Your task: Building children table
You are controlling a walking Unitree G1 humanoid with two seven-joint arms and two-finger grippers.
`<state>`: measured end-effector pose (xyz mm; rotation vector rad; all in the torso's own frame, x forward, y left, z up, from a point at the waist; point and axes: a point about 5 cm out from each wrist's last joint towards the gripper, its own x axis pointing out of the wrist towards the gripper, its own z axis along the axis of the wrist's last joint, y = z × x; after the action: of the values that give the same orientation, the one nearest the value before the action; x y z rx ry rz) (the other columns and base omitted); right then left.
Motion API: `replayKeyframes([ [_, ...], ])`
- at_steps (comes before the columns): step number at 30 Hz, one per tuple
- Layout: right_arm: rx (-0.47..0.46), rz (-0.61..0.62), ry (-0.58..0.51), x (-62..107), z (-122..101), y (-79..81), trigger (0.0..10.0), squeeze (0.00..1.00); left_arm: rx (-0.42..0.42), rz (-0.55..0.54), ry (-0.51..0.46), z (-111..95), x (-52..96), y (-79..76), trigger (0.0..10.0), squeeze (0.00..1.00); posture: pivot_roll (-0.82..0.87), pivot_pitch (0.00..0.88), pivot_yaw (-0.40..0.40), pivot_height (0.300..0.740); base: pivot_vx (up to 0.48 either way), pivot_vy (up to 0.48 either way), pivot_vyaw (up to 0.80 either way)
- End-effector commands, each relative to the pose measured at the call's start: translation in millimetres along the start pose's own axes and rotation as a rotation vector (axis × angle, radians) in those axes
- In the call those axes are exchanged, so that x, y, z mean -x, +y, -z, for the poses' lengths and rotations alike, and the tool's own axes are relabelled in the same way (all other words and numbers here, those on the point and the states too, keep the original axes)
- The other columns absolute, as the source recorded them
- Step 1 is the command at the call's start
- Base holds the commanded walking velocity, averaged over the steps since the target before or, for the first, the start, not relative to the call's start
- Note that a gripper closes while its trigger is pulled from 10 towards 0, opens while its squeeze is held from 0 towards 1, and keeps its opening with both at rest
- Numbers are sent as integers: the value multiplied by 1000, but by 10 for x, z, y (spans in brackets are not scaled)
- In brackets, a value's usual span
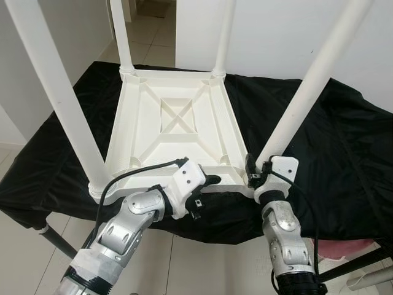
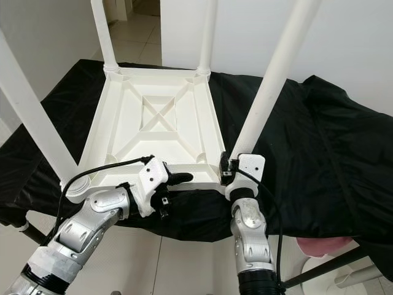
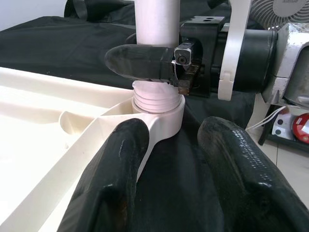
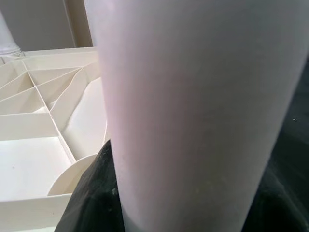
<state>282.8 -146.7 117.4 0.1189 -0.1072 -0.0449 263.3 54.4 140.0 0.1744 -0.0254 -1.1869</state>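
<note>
Lying upside down on a black cloth (image 1: 344,141), the white table (image 1: 178,132) is shown with all four legs standing in place. The near right leg (image 1: 307,92) is gripped at its base by the right gripper (image 1: 253,172); its threads are not fully seated, so tightening seems left. The left gripper (image 1: 206,187) is held open beside the rim.

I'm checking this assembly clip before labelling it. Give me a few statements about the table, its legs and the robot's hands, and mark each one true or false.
1. The white table top lies upside down on a black cloth. True.
2. Only two legs stand in the table top. False: four legs stand up from its corners.
3. The right hand is at the base of the near right leg. True; the left wrist view shows one finger against that leg.
4. The left hand grips the far left leg. False: it sits at the near edge, open, holding nothing.
5. The cloth is red. False: black.
</note>
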Motion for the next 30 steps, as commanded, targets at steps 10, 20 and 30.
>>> replayKeyframes([
  [10,-37,1,56,47,82,19,10000,1000,-6,-42,1,6,-38,47,10000,0,-16,0,-84,740,0,0,0],
  [20,11,-108,24,170,-13,-294,10000,1000,0,-57,-11,11,-66,49,10000,0,-29,0,-94,740,0,0,0],
  [30,49,-316,53,204,-22,-429,10000,0,-4,-52,-15,-2,-81,83,10000,0,-49,0,-66,740,0,0,0],
])
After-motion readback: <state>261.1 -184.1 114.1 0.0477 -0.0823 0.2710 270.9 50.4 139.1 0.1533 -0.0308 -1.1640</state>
